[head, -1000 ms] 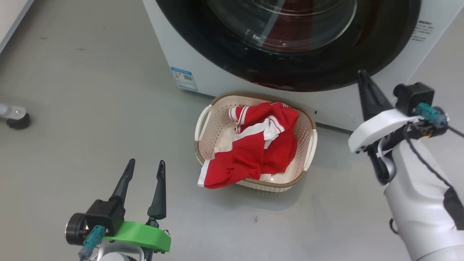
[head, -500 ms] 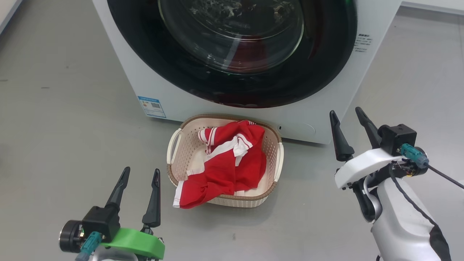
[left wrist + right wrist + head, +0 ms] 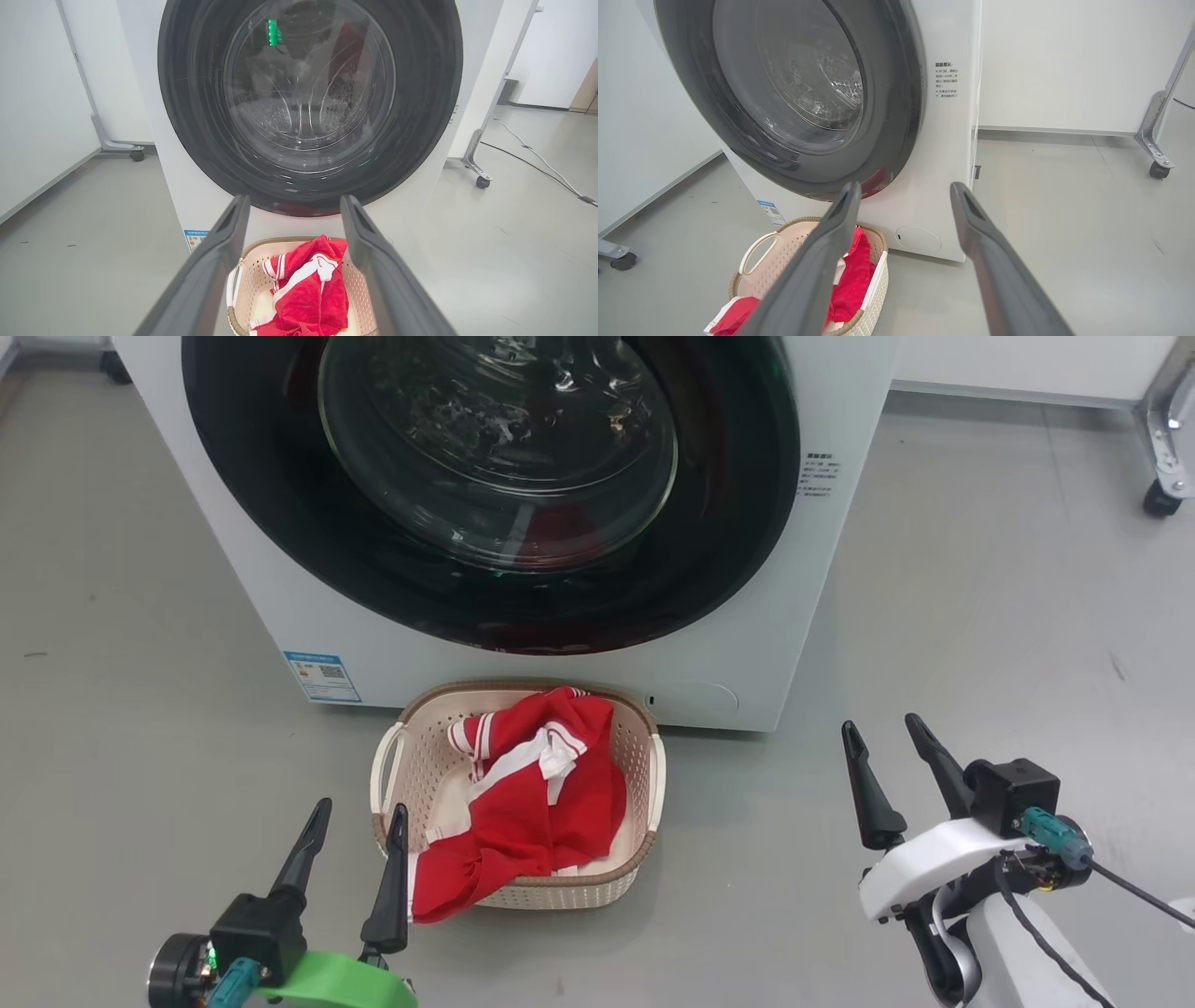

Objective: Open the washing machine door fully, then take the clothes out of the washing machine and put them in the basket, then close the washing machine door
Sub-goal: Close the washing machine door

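1. Your landmark is the washing machine [image 3: 822,644], a white box on the grey floor [image 3: 980,663] with its front facing the robot
2. The washing machine door [image 3: 252,523] lies shut, flush against the machine's front. Its wide black rim rings a bulging clear glass centre, and in the left wrist view you can see the metal drum [image 3: 308,116] behind it. A red patch [image 3: 551,537] shows low in the glass, and you cannot tell whether it is a reflection
3. The basket [image 3: 509,690] stands on the floor just in front of the machine, below the door's lowest point, with its far rim near the machine's base
4. The clothes [image 3: 532,807], red with white stripes, lie heaped in that basket in front of the machine. One white-trimmed corner hangs over the rim on the side away from the machine
5. The right gripper [image 3: 878,723] hovers in front of the machine's right corner, well apart from it, with its fingers spread wide and nothing between them
6. The left gripper [image 3: 362,806] hovers farther out from the machine's front, toward its left side. Its fingers are likewise spread wide and empty, and they point at the machine
7. The blue label [image 3: 322,677] sits at the lower left of the machine's front, and the printed text sticker [image 3: 818,476] sits just right of the door
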Controlling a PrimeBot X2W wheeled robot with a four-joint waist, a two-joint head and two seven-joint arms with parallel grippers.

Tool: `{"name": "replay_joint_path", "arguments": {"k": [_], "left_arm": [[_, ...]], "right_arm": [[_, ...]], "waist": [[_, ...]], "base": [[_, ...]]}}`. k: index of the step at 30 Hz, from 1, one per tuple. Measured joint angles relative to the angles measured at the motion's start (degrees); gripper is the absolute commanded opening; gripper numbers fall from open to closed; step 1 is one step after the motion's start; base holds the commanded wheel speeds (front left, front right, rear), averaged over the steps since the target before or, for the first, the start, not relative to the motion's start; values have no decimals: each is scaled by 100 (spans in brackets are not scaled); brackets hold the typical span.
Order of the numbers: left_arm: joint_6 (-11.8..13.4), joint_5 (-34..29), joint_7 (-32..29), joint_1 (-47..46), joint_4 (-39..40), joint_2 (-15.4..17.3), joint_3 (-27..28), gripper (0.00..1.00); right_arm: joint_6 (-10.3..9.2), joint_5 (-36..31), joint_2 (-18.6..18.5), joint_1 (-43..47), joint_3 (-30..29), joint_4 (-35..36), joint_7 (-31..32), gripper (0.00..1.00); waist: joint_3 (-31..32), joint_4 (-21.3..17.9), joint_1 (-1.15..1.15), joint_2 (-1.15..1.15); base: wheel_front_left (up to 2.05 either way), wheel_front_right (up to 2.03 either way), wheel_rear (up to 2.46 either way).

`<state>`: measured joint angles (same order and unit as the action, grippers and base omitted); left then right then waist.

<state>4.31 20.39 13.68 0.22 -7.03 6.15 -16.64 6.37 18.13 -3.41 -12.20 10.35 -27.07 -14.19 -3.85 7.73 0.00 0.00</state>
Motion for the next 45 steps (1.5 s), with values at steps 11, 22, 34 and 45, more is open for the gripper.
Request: {"name": "replay_joint_path", "arguments": {"k": [11,22,34,45], "left_arm": [[2,2,-9,237,45,15,36,100],[29,2,-105,443,92,27,38,100],[53,3,-152,578,188,27,14,100],[75,2,-183,617,248,29,11,100]], "right_arm": [[-154,-9,32,592,83,441,0,100],[-257,-13,60,1099,90,747,0,100],[-357,-56,77,1461,121,1043,0,100],[-417,-55,82,1584,140,1199,0,100]], "waist": [[189,-349,0,0],[323,-552,0,0],[445,-622,0,0],[454,-651,0,0]], "base": [[0,0,0],[0,0,0],[0,0,0],[0,0,0]]}}
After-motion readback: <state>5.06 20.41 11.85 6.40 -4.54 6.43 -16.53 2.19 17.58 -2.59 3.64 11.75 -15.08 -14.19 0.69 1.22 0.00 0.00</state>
